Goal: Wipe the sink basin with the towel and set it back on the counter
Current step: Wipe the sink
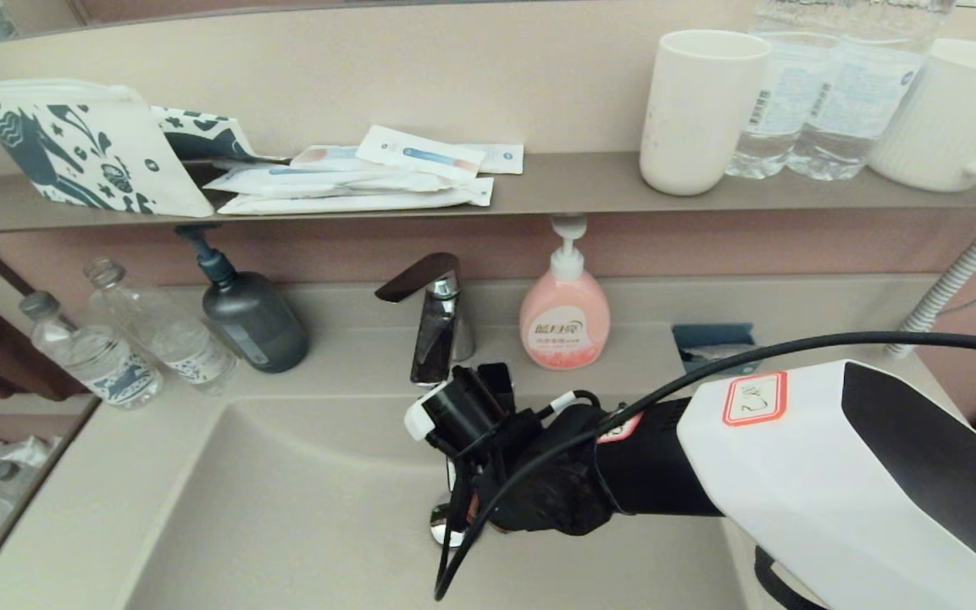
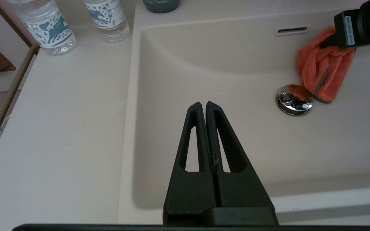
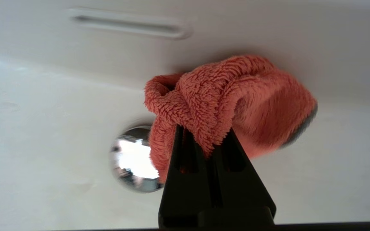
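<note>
The orange-red towel [image 3: 233, 99] hangs bunched from my right gripper [image 3: 204, 134], which is shut on it. It is pressed low in the beige sink basin [image 3: 43, 112], against the back wall under the overflow slot [image 3: 127, 24] and beside the chrome drain plug [image 3: 133, 160]. In the left wrist view the towel [image 2: 324, 73] droops onto the edge of the drain plug [image 2: 294, 100]. In the head view my right arm [image 1: 539, 474] covers the towel. My left gripper [image 2: 203, 104] is shut and empty, hovering over the basin's [image 2: 204, 64] left front part beside the counter [image 2: 69, 112].
The chrome faucet [image 1: 433, 322] stands just behind my right wrist, with a pink soap bottle [image 1: 564, 318] to its right and a dark pump bottle [image 1: 252, 318] to its left. Two water bottles [image 1: 98, 356] stand on the left counter. The shelf [image 1: 539, 191] above holds cups, bottles and packets.
</note>
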{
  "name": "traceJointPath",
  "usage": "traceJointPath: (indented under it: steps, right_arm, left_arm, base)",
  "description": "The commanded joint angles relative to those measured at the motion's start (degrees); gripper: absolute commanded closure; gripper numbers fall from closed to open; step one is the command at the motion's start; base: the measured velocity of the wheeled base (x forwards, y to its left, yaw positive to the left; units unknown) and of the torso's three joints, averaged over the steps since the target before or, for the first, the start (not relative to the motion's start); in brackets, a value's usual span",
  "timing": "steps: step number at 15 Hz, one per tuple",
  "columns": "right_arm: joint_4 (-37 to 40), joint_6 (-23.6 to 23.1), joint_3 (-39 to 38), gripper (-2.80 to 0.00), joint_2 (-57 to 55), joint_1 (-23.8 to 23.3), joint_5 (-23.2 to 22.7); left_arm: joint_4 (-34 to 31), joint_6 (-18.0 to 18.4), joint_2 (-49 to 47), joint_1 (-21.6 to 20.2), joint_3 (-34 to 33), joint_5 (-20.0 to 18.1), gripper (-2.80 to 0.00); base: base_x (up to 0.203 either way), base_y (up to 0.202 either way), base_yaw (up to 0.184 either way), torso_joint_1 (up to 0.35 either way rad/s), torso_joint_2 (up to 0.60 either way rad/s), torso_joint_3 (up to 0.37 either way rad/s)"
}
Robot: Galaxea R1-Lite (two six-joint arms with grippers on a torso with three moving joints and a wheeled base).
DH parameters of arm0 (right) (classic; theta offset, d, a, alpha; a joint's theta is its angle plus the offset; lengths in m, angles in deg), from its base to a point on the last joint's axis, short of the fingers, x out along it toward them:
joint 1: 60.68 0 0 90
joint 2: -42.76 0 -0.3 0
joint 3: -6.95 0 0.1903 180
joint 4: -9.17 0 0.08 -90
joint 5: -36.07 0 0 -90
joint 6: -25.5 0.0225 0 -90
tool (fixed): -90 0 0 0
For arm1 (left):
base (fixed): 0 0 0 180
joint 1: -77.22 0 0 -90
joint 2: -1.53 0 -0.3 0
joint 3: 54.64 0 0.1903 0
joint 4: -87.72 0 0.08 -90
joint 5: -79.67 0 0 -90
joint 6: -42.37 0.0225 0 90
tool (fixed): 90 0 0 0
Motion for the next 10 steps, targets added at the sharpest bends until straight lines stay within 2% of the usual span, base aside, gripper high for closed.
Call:
traceJointPath:
  steps: [1, 4, 10]
  right_arm:
    - [0.1, 0.1, 0.8, 0.0, -0.4, 0.9, 0.1]
    - [0.3, 0.0, 1.7, 0.0, -0.3, 1.4, 0.4]
    - [1.4, 0.1, -1.3, 0.0, 2.7, -1.3, 0.5]
  left_arm:
    - [0.0, 0.1, -0.1, 0.0, 0.0, 0.0, 0.0]
    - [0.0, 0.0, -0.1, -0.1, 0.0, 0.0, 0.0]
    - [0.0, 0.0, -0.1, -0.1, 0.0, -0.1, 0.0]
  base:
    - [0.0, 0.0, 0.0, 0.0, 0.0, 0.0]
    - [0.0, 0.0, 0.0, 0.0, 0.0, 0.0]
    - [0.0, 0.0, 0.0, 0.0, 0.0, 0.0]
